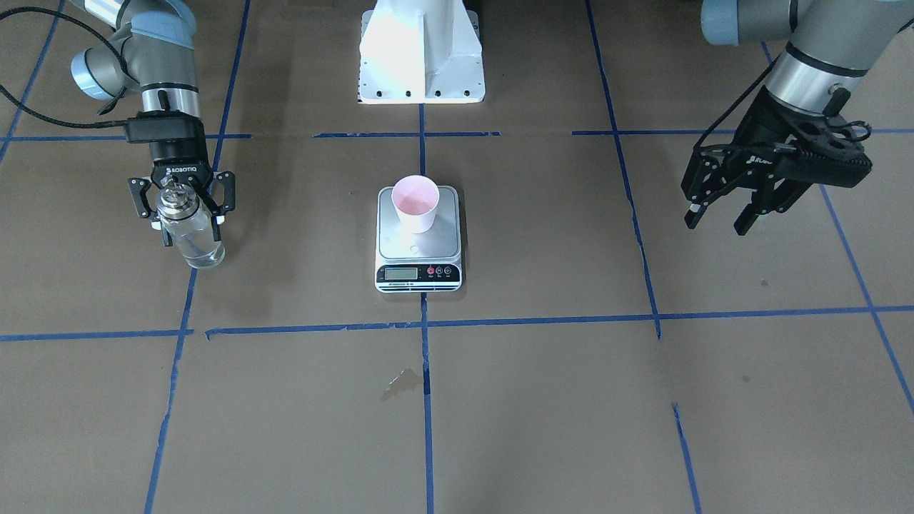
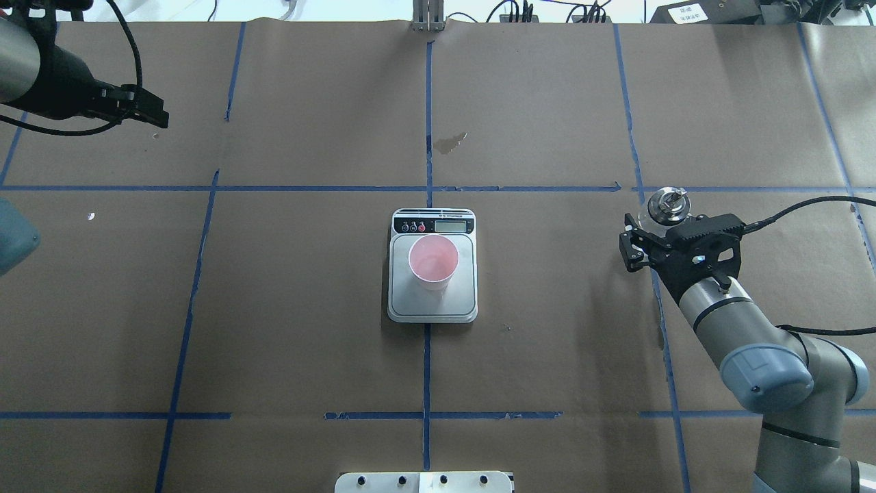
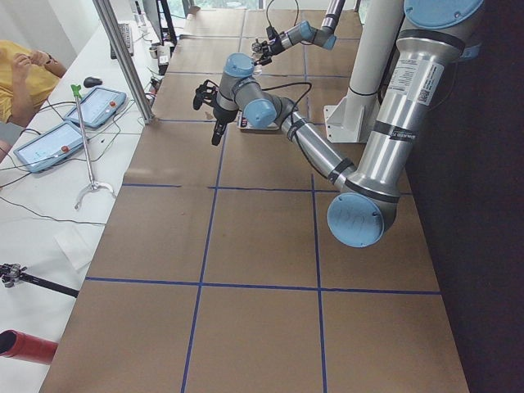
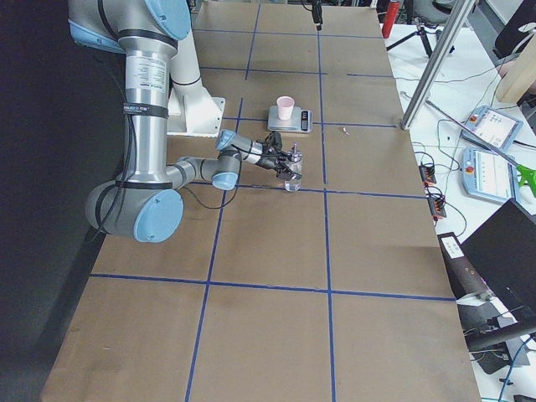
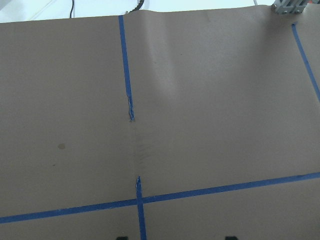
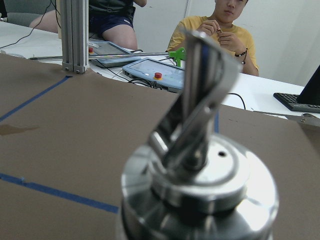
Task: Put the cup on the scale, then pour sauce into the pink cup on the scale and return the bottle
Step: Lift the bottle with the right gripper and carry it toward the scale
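The pink cup [image 1: 415, 203] stands upright on the silver platform of the white scale [image 1: 418, 275] at the table's middle, and both show in the overhead view as cup [image 2: 432, 260] and scale [image 2: 432, 309]. The clear glass bottle [image 1: 193, 239] with the metal pourer cap [image 6: 200, 185] is held above the paper and holds clear sauce [image 1: 205, 253]. My right gripper [image 1: 191, 230] grips the bottle's upper part. My left gripper [image 1: 716, 220] is open and empty, held above the table far from the scale.
The white robot base [image 1: 421, 50] stands behind the scale. A dark stain [image 1: 400, 382] marks the brown paper in front of it. An aluminium post [image 6: 72, 35], tablets and seated people lie past the table's far edge.
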